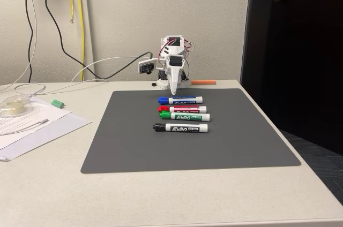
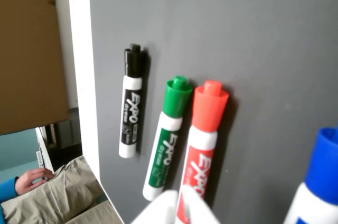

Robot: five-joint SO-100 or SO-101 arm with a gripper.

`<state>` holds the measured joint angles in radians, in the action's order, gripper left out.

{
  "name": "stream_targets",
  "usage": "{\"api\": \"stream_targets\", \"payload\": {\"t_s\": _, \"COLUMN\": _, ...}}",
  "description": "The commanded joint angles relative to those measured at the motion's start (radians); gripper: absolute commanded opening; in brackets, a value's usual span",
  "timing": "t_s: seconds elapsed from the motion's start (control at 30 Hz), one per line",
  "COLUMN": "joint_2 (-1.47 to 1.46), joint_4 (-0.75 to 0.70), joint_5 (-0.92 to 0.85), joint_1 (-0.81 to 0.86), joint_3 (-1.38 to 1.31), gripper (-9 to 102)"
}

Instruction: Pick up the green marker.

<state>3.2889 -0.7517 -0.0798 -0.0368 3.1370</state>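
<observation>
So the landmark here is the gray mat point(image 1: 190, 136) on the table point(image 1: 161, 200), and four Expo markers lie on it in a neat stack of rows, all parallel, caps pointing left in the fixed view. From the back edge of the mat forward it goes blue marker point(image 1: 180, 99), red marker point(image 1: 182, 109), green marker point(image 1: 184, 116), then the black marker point(image 1: 181, 128) sitting a bit apart from the rest. The green marker lies flat near the middle of the mat's back half, long axis running left-right across the mat, green cap at the left end, white tail at the right, and it's pressed right up against the red one. In the wrist view the same marker point(image 2: 167, 138) runs nearly up-down with the cap at the top and a slight lean, red marker point(image 2: 200, 145) touching it on the right, black marker point(image 2: 131, 109) off to the left with a gap, blue marker point(image 2: 317, 182) at the right edge. The arm is parked just behind the mat's back edge, folded up, with the gripper point(image 1: 173, 89) pointing down and hanging above the table, not touching any marker. Its white tips poke in at the bottom of the wrist view point(image 2: 177, 208) and look closed together, nothing between them. Off the mat to the left there's some paper point(image 1: 32, 125) and a small green piece point(image 1: 58, 103), and an orange stick point(image 1: 203, 82) lies behind the mat.
</observation>
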Motion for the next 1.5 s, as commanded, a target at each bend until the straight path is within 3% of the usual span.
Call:
{"api": "stream_targets", "payload": {"t_s": 0.0, "joint_2": 0.006, "joint_4": 0.008, "joint_5": 0.012, "joint_1": -0.009, "joint_3": -0.006, "gripper": 0}}
{"api": "stream_targets", "payload": {"t_s": 0.8, "joint_2": 0.006, "joint_4": 0.014, "joint_5": 0.028, "joint_1": -0.009, "joint_3": -0.006, "gripper": 0}}
{"api": "stream_targets", "payload": {"t_s": 1.0, "joint_2": -0.012, "joint_4": 0.074, "joint_5": 0.069, "joint_1": -0.035, "joint_3": -0.029, "gripper": 0}}
{"api": "stream_targets", "payload": {"t_s": 1.2, "joint_2": -0.436, "joint_4": 0.156, "joint_5": 0.104, "joint_1": -0.041, "joint_3": -0.253, "gripper": 1}}
{"api": "stream_targets", "payload": {"t_s": 1.47, "joint_2": -0.939, "joint_4": 0.072, "joint_5": 0.146, "joint_1": -0.052, "joint_3": -0.657, "gripper": 3}}
